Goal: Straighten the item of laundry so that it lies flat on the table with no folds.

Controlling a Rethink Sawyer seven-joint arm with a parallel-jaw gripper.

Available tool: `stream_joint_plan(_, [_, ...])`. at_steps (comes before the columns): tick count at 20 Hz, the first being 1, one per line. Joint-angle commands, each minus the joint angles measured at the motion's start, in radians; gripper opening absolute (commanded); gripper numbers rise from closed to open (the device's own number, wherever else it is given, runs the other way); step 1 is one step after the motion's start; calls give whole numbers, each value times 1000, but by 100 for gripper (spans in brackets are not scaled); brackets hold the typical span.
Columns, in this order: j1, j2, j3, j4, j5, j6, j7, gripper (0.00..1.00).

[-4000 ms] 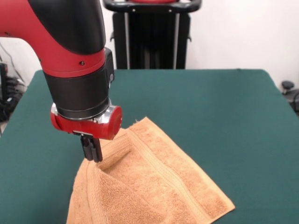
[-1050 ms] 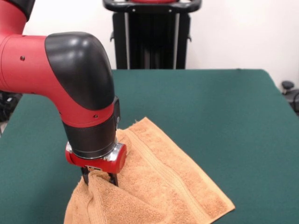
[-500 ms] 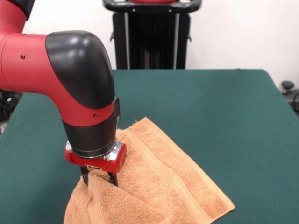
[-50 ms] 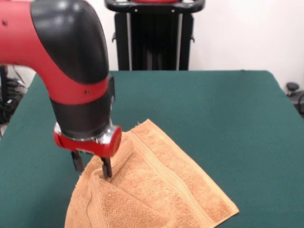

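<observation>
The item of laundry is an orange-tan towel lying on the green table at the lower middle, running off the bottom edge. Its left part is doubled over, with a raised fold running under the arm and a stripe band across the flat layer. My gripper hangs just above the towel's upper left part. It is open, with the two dark fingers well apart. One fingertip is at the towel's surface, and the other one is clear of the cloth. No cloth is held between them.
A black stand rises behind the table's far edge. Dark equipment shows past the right edge. The green cloth stretches out bare to the right of and behind the towel.
The arm has risen and shifted slightly left. The bunched cloth that stood between the fingers half a second ago has dropped back onto the towel.
</observation>
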Motion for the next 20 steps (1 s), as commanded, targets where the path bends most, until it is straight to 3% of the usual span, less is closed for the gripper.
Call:
stream_joint_plan(1, [37, -59, 72, 76, 27, 154, -177, 100])
stream_joint_plan(20, [-9, -1, 95, 127, -18, -15, -206, 100])
